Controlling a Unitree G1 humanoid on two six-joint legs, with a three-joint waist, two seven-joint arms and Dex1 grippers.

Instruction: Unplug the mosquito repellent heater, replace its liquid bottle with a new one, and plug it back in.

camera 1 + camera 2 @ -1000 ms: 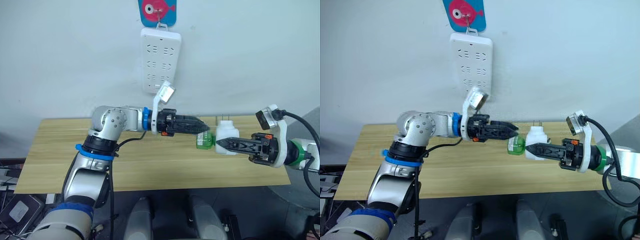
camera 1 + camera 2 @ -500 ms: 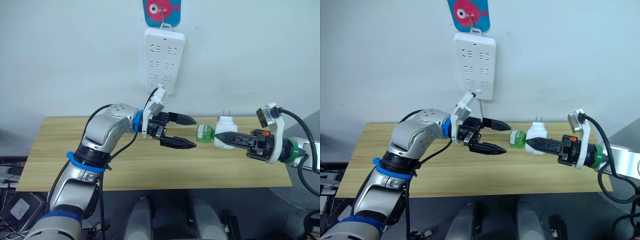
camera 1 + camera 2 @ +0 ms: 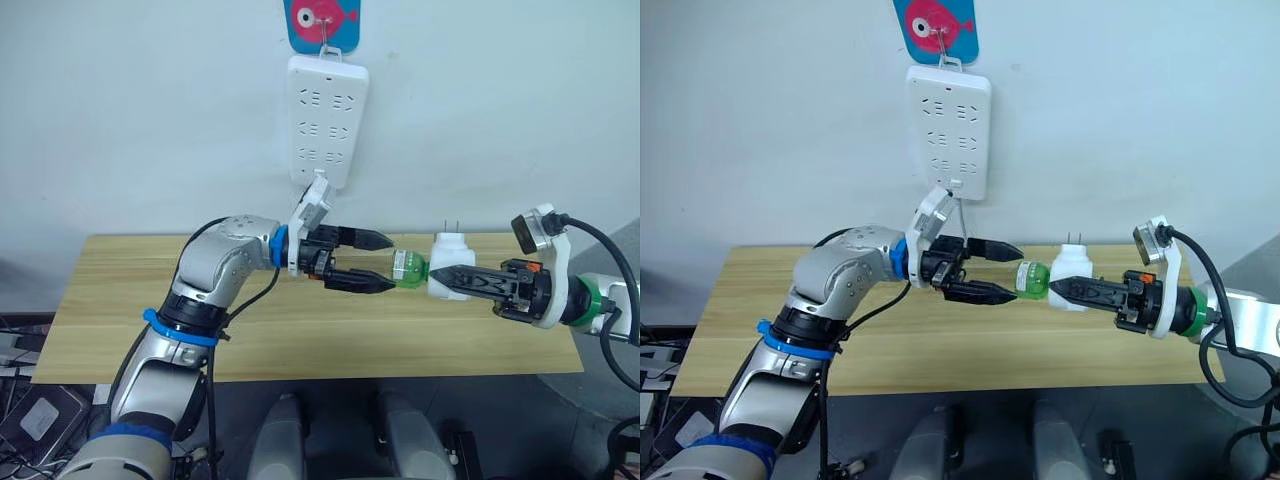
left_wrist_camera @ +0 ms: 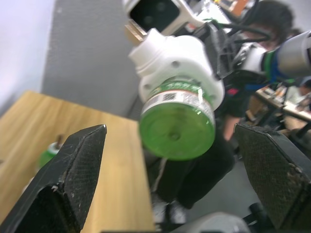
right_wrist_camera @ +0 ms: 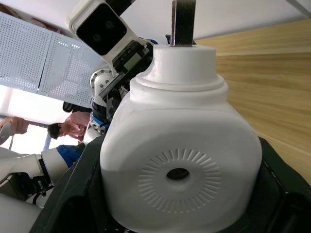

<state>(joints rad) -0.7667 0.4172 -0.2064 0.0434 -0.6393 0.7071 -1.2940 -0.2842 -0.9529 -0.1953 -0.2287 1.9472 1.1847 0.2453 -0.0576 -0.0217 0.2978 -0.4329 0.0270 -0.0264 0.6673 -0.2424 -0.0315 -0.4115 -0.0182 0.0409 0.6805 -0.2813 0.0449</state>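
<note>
White wall behind, power strip [image 3: 328, 120] hanging on it under a fish hook, long wooden table [image 3: 120, 310] below. Right pincer [image 3: 447, 281] was clamped on the white heater [image 3: 448, 266], held in the air above the table, prongs up, green bottle [image 3: 408, 267] sticking out sideways toward the left pincer [image 3: 375, 262]. Left pincer was spread wide, one finger above and one below, tips just short of the bottle's base and not touching it. In the left wrist view the bottle bottom [image 4: 177, 131] sat between the two fingers, a bit off centre toward one side. Another green bottle [image 4: 48, 154] lay on the table, well below the left pincer; cap too blurred to tell. Heater was unplugged; bottle not yet out. Risks, judged: closing off centre could let the rounded bottle slip or skew; twisting could turn the heater in the right grip; a hard pull might drop both.
</note>
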